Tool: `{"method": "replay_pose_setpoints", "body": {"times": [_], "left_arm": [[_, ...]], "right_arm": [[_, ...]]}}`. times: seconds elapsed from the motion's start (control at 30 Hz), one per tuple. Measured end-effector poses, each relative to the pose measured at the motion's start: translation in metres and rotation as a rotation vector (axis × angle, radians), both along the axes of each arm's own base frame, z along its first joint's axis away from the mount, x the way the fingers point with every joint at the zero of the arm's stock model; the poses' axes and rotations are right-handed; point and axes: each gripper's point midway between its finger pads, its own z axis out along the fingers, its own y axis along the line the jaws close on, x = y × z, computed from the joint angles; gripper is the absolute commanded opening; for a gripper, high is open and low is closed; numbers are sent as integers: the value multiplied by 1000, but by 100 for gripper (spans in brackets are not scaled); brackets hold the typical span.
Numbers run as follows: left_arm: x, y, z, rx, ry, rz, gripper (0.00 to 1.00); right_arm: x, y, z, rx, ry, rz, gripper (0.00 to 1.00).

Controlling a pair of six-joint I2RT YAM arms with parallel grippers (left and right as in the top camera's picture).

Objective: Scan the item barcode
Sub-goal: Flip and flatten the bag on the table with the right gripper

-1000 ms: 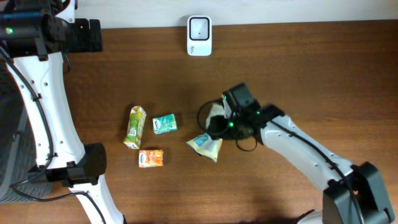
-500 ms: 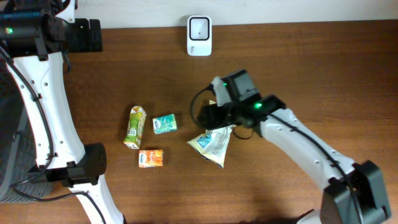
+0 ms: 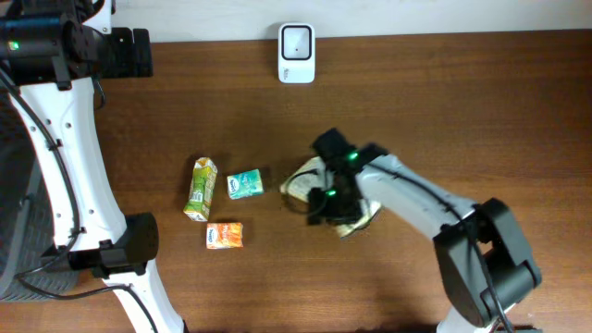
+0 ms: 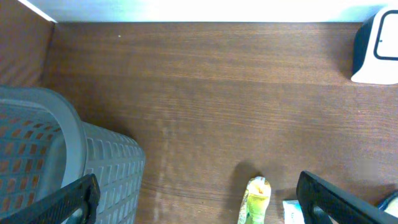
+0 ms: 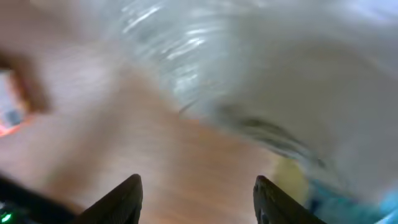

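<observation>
Mid-bench, right tool (image 3: 326,192) sat over the pouch (image 3: 299,177) — likely to turn its barcode toward the scanner (image 3: 296,41); grip unclear. Left tool (image 4: 198,180) idled, spread wide.

The overhead camera looks straight down on the table (image 3: 481,102), with the scanner (image 3: 296,41) at its far edge. The left wrist camera, high and well left of the scanner, shares it and the green carton (image 3: 201,189) with the overhead view. The right wrist camera, on the scanner's near side, sits blurringly close to a bag (image 5: 261,74).
</observation>
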Motion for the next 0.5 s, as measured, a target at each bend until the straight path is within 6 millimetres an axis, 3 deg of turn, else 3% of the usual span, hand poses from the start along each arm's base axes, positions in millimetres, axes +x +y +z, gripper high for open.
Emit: {"method": "replay_pose_setpoints", "body": {"times": [0.13, 0.23, 0.3, 0.37, 0.5], "left_arm": [[0, 0, 0, 1, 0, 0, 99], [0, 0, 0, 0, 0, 0, 99], [0, 0, 0, 0, 0, 0, 99], [0, 0, 0, 0, 0, 0, 99], [0, 0, 0, 1, 0, 0, 99]], "right_arm": [[18, -40, 3, -18, -2, -30, 61], [36, -44, 26, 32, -42, -12, 59], [54, -42, 47, 70, -111, -5, 46], [76, -36, 72, 108, -218, 8, 22], [97, -34, 85, 109, -311, -34, 8]]}}
